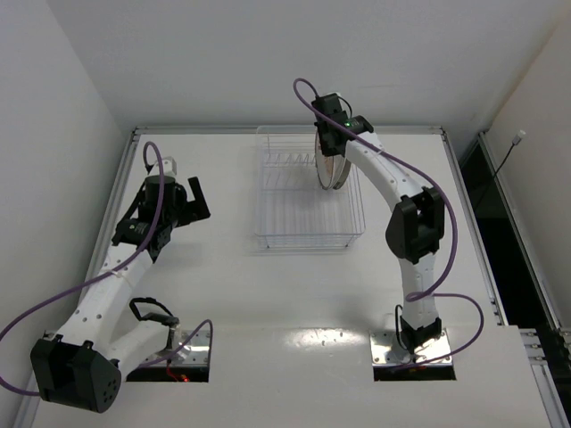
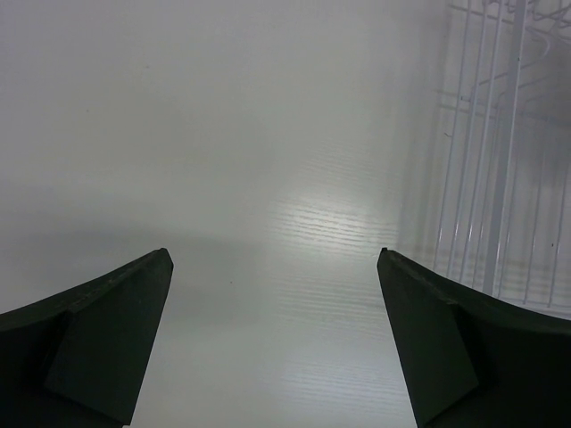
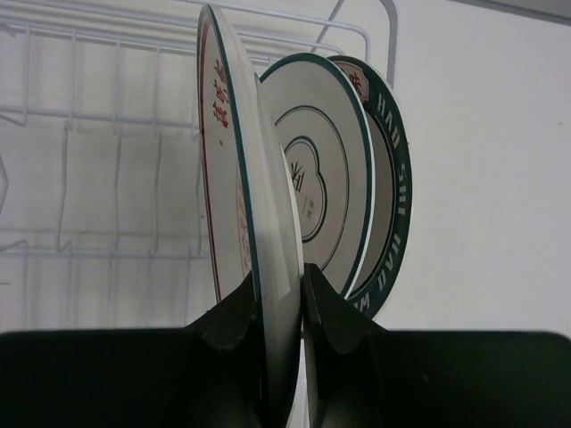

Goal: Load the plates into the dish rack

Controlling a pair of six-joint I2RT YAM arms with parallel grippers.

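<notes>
In the right wrist view my right gripper [image 3: 278,272] is shut on the lower rim of a white plate [image 3: 234,169], held upright and edge-on, with red marks on its face and a thin teal edge. Just behind it stand two plates upright: one with a grey ring and centre motif [image 3: 312,174], one with a dark teal lettered rim [image 3: 393,209]. The clear dish rack [image 1: 294,218] sits mid-table; my right gripper [image 1: 335,134] holds the plate [image 1: 332,168] over its far right corner. My left gripper [image 1: 185,185] hovers left of the rack, open and empty [image 2: 274,254].
Rack wires [image 3: 89,116] fill the left of the right wrist view. The rack's side wall [image 2: 500,178] stands close on the right of the left wrist view. Raised table edges run along the left and right sides.
</notes>
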